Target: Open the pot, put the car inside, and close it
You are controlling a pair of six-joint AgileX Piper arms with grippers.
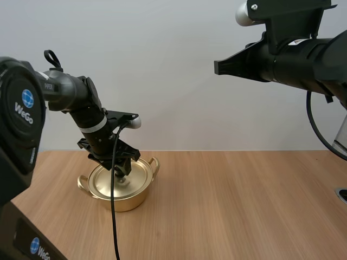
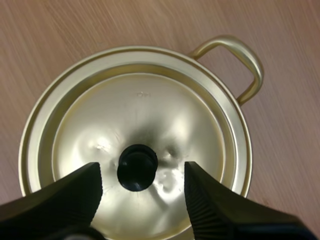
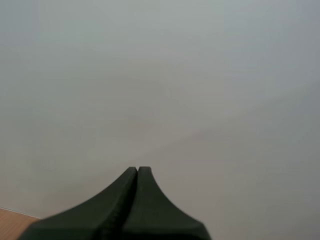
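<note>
A gold pot with two loop handles stands on the wooden table at the left, its gold lid on. My left gripper hangs just over the lid, open, its fingers standing either side of the black knob without touching it. One pot handle shows beyond the lid. High at the right my right gripper points left, well above the table, shut on nothing; in its wrist view the fingers lie together as one wedge.
The wooden table stretches bare to the right of the pot and toward the front. A plain pale wall stands behind it.
</note>
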